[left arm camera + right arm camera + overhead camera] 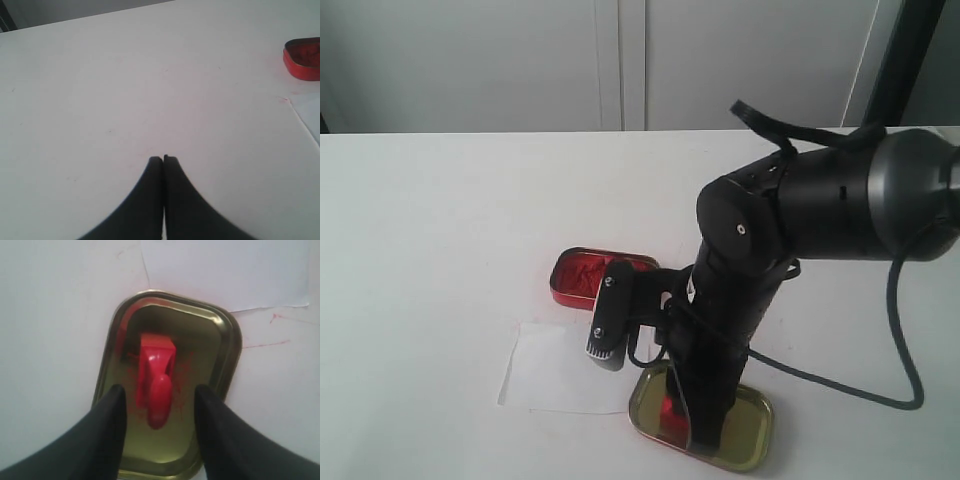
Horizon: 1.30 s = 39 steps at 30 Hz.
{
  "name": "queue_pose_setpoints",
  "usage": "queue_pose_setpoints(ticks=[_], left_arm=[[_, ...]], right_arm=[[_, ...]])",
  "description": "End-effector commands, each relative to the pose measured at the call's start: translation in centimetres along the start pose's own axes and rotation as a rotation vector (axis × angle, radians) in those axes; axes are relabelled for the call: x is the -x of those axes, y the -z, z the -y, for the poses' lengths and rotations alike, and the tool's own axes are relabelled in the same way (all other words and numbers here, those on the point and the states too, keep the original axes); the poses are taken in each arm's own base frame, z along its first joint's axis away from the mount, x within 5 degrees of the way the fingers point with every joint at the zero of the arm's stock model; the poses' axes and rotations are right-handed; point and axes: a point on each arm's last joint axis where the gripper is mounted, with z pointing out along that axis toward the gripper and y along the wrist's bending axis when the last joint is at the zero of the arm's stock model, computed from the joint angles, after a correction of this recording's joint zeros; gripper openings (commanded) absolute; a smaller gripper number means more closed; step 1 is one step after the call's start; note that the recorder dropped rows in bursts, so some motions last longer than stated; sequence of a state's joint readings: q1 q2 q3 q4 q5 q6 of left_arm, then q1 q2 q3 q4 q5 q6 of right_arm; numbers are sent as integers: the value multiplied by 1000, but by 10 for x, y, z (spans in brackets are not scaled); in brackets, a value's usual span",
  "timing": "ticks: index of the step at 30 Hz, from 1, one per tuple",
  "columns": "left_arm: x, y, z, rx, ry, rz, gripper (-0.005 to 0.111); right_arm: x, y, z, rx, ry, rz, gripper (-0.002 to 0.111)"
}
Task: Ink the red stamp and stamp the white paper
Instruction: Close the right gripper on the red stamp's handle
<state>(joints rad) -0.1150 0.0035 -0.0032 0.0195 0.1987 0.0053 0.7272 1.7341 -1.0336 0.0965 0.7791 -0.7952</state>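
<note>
The red stamp rests inside the gold-coloured tin lid, its knob pointing toward the wrist camera. My right gripper is open, one finger on each side of the stamp, with gaps on both sides. From the exterior view, the stamp shows as a red patch in the lid beneath the right gripper. The white paper lies just left of the lid; a corner of the paper shows beyond it. My left gripper is shut on nothing over bare table.
The red tin of ink paste stands open behind the paper, also visible as the red tin at the picture's edge in the left wrist view. A black cable trails over the table on the right. Red smears mark the tabletop beside the lid.
</note>
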Motion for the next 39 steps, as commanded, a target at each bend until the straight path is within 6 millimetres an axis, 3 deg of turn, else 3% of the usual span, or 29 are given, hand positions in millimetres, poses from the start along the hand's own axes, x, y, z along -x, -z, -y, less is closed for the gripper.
queue_pose_setpoints(ticks=[1, 33, 39], left_arm=[[-1, 0, 0, 2, 1, 3, 0], [-1, 0, 0, 2, 1, 3, 0], [-1, 0, 0, 2, 1, 3, 0]], right_arm=[[1, -7, 1, 0, 20, -8, 42], [2, -29, 4, 17, 2, -21, 42], [2, -29, 3, 24, -1, -28, 29]])
